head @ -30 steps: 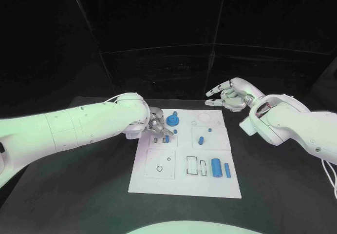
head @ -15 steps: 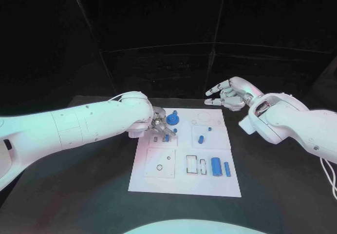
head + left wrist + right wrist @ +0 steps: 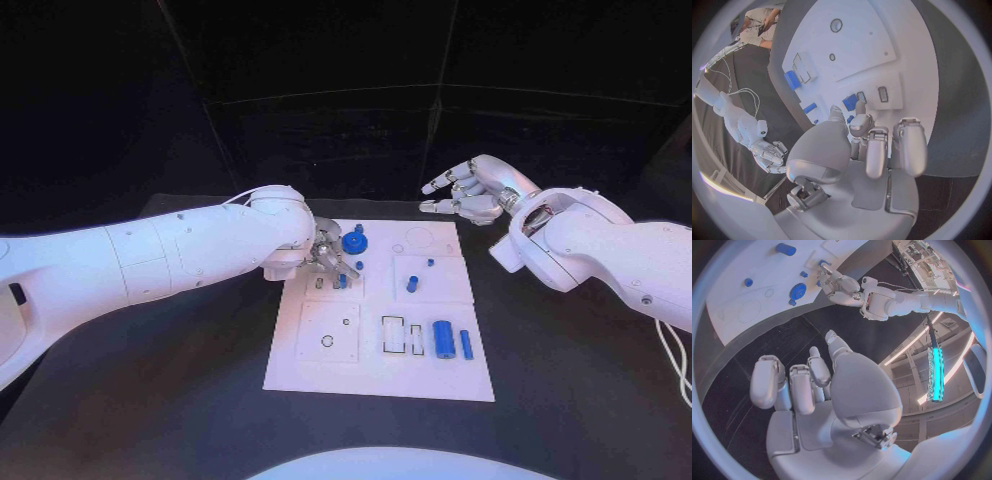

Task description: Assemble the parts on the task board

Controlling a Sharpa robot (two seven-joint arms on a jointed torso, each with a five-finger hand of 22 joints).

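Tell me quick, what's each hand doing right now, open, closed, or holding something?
Left hand: fingertips down at a small blue part on the white task board; grip cannot be told.
Right hand: open, holding nothing, beyond the board.

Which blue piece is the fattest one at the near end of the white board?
The fat blue cylinder lying beside the thin blue rod on the task board. It is plainly wider than the rod.

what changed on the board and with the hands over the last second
Very little. The left hand stays at the board's far left corner, fingers down among the small blue parts there, shifting only slightly; whether it holds one I cannot tell. The right hand still hovers off the board's far right corner, holding nothing, fingers apart. The blue parts lie where they were.
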